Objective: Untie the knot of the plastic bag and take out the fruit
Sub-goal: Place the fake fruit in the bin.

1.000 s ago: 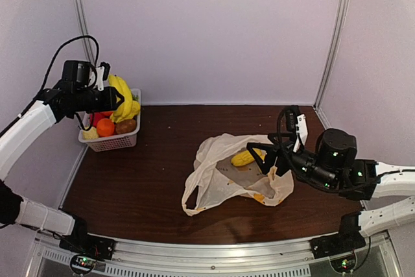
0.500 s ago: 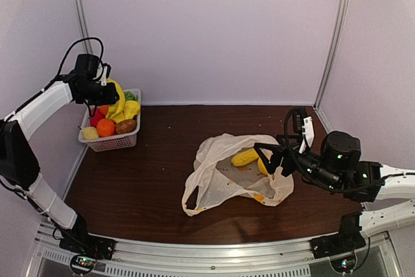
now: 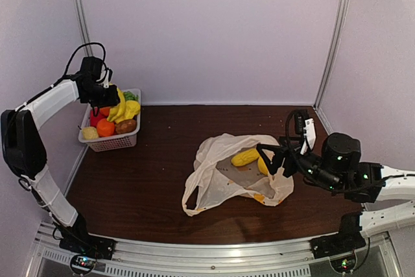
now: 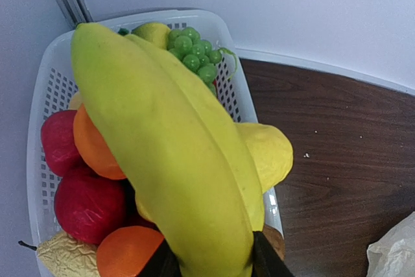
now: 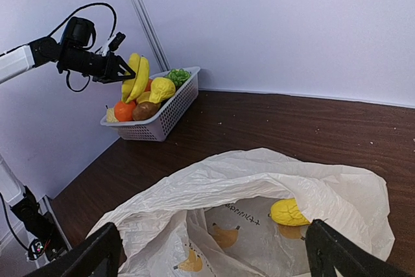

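The counter (image 3: 162, 186) is a dark brown, wood-grained top, flecked here and there with pale crumbs. Plain lilac-white walls close it in behind and at both sides, with slim metal posts (image 3: 336, 30) standing in the back corners. A ribbed aluminium rail (image 3: 214, 255) runs along the near edge, where the arm bases are bolted.

The plastic bag (image 3: 220, 183) lies crumpled on the counter, a little right of centre, its mouth gaping towards the right arm. Inside it lie two yellow fruits, one oval and one rounder, and printed orange-yellow marks show through the thin film. The right pincer (image 3: 270, 159) hangs at the bag's mouth with its fingers spread wide, grasping nothing.

In the far left corner, close to the wall, a white slotted basket (image 3: 114, 142) stands on the counter. It is piled with red, orange and yellow pieces, plus a bunch of green grapes (image 4: 191, 53) at its back end. The left pincer (image 4: 207, 265) is clenched on the stem end of the bananas (image 4: 175, 154), holding them just above the basket's heap (whether they touch the fruit beneath cannot be told).
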You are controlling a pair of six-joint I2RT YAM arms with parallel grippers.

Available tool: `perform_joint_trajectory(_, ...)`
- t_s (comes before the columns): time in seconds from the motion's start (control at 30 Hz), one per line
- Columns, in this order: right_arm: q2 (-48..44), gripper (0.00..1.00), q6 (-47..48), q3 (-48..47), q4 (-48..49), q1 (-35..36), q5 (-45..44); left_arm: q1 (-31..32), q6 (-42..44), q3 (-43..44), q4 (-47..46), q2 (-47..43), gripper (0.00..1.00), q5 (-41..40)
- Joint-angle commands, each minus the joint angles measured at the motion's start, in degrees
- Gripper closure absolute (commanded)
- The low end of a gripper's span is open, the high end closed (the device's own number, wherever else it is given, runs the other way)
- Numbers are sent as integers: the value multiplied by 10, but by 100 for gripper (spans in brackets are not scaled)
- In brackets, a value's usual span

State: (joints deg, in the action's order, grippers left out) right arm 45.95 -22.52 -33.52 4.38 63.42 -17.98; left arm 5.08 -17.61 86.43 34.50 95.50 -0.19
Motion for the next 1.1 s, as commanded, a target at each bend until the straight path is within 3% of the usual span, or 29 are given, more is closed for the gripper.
perform_joint_trajectory(0.0, -6, 0, -5, 9, -14, -4, -13, -8, -10, 19, -17, 13, 92, -5)
perform_joint_trajectory(0.77, 14, 0, -6, 6, -10, -14, -9, -39, -29, 14, -37, 47, 79, -6)
perform_joint_trajectory(1.07, 21, 0, -7, 6, -6, -16, -5, -40, -30, 12, -40, 50, 64, -3)
